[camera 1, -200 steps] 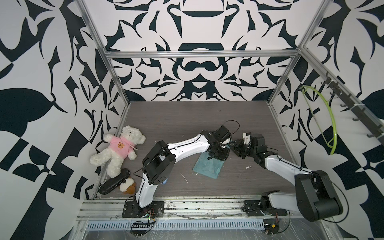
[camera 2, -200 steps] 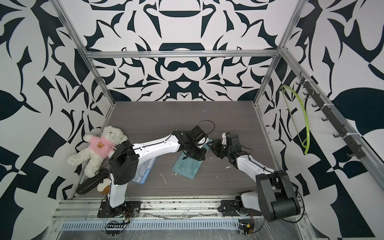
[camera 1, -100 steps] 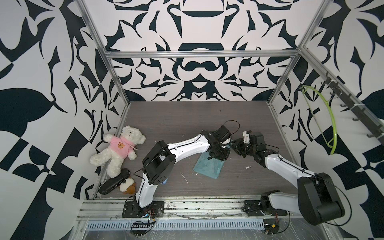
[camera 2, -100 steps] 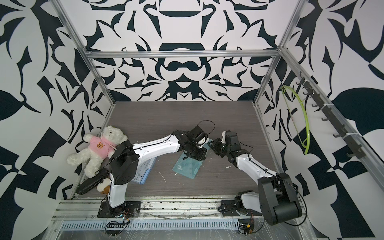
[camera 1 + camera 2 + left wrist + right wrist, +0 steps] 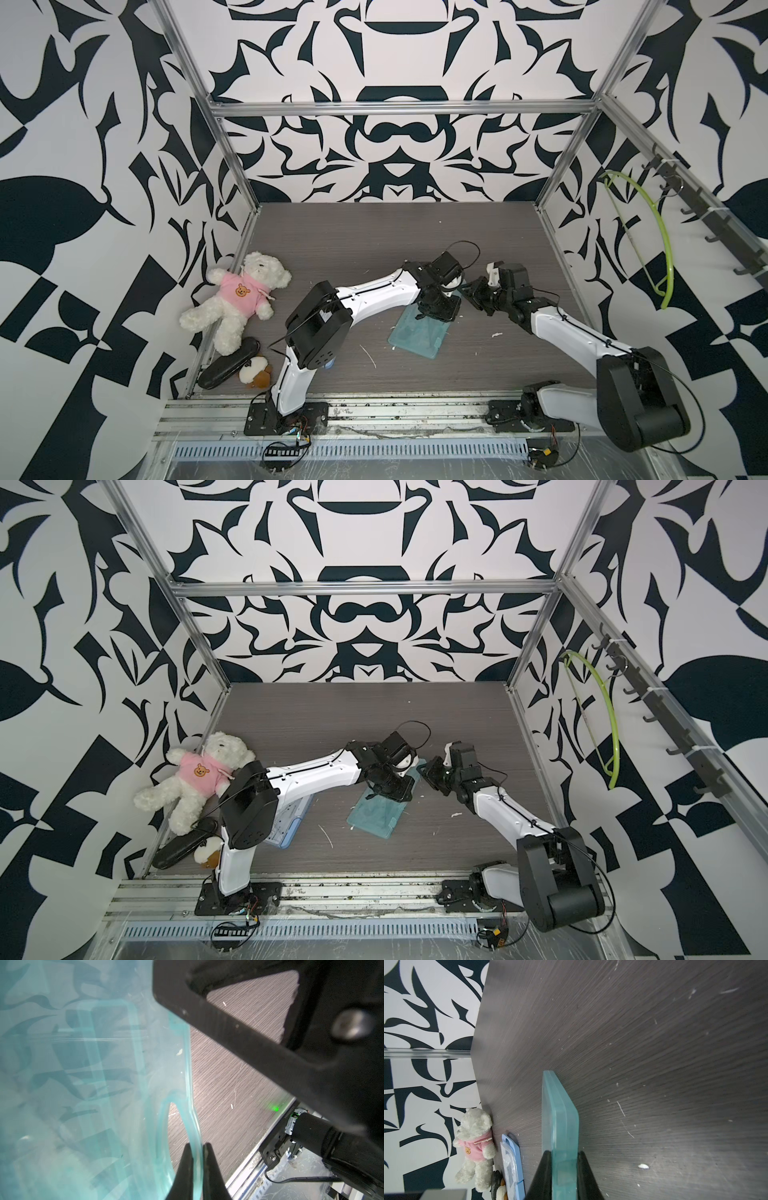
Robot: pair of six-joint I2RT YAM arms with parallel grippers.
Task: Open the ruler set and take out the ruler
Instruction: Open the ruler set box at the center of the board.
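Observation:
The ruler set (image 5: 419, 336) is a flat, translucent teal case held up over mid-table, seen in both top views (image 5: 376, 814). My left gripper (image 5: 437, 311) is down on its far end. In the left wrist view that gripper (image 5: 197, 1147) is shut on the thin rim of the case's hang loop (image 5: 185, 1105). From the right, my right gripper (image 5: 468, 291) reaches the case's far right corner. The right wrist view shows it (image 5: 563, 1156) shut across the case's edge (image 5: 560, 1113), a finger on each face. The ruler itself cannot be made out through the cloudy plastic.
A white teddy bear (image 5: 241, 299) in a pink shirt lies at the left wall, with a black pouch (image 5: 228, 368) and a small plush (image 5: 255, 370) near it. A blue packaged set (image 5: 291, 818) lies under the left arm. A green hanger (image 5: 654, 241) hangs on the right wall.
The right gripper has moved in on the case's far right corner and closed on its edge. The left gripper and the case have stayed put.

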